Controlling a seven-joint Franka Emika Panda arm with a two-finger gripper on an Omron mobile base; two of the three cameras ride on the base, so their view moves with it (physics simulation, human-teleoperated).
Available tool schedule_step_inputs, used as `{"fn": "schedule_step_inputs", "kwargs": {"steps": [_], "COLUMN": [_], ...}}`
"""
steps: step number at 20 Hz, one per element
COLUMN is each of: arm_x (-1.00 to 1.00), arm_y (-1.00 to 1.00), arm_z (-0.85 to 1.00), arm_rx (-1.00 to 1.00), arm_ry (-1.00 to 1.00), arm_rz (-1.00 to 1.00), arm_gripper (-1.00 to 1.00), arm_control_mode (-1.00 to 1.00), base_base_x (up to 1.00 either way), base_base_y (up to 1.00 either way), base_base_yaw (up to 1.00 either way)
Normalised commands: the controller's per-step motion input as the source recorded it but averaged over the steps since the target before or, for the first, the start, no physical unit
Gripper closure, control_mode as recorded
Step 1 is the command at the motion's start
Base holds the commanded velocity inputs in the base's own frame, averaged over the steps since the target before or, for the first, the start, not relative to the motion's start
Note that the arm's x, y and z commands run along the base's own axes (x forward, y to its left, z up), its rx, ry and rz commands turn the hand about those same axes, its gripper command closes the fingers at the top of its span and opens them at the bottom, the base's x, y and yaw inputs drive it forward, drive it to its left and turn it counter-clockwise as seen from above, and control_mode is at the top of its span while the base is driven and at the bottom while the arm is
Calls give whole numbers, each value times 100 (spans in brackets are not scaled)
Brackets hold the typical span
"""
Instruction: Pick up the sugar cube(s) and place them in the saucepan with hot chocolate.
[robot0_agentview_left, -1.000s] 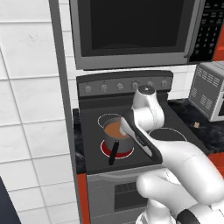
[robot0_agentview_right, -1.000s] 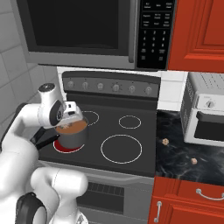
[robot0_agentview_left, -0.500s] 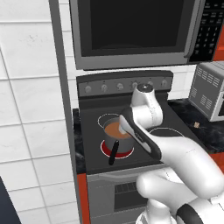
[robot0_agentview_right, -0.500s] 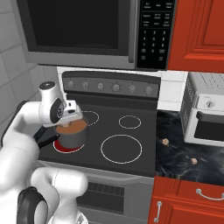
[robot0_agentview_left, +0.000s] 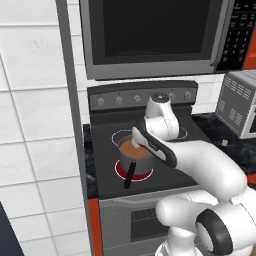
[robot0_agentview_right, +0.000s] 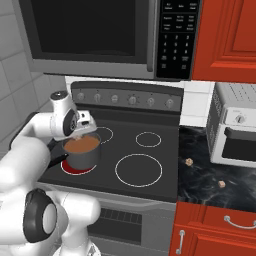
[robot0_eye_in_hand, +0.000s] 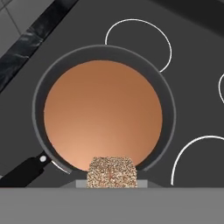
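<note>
Sugar cube (robot0_eye_in_hand: 112, 172): pinched in the gripper (robot0_agentview_right: 81, 131), held directly above the saucepan (robot0_agentview_right: 82, 153) rim. Arm bent low over the stove (robot0_agentview_right: 150, 165). Two further sugar cubes (robot0_agentview_right: 189, 161) are seen on the black counter (robot0_agentview_right: 210, 172), beside the toaster oven (robot0_agentview_right: 235, 125). Saucepan: set on the red-lit burner (robot0_agentview_left: 134, 172), filled with hot chocolate (robot0_eye_in_hand: 103, 114).

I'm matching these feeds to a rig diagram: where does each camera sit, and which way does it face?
Left base view: behind the arm's left, facing forward-down at the stove; arm rises lower right.
Right base view: behind its right, same stove; arm lower left.
Hand view: on the hand, looking down into the saucepan, sugar cube at the gripper.
All share the saucepan of hot chocolate.
</note>
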Motion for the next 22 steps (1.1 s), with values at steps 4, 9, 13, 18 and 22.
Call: {"fn": "schedule_step_inputs", "kwargs": {"steps": [4, 9, 13, 18, 22], "arm_x": [19, 3, 5, 9, 13], "arm_y": [1, 2, 0, 0, 0], "arm_z": [0, 0, 0, -3, -20], "arm_rx": [0, 0, 0, 0, 0], "arm_ry": [0, 1, 2, 1, 0], "arm_rz": [9, 12, 11, 8, 7], "arm_gripper": [100, 100, 100, 100, 100], "arm_control_mode": [-100, -100, -100, -100, -100], "base_base_x": [0, 0, 0, 0, 0], "base_base_y": [0, 0, 0, 0, 0], "base_base_yaw": [0, 0, 0, 0, 0]}}
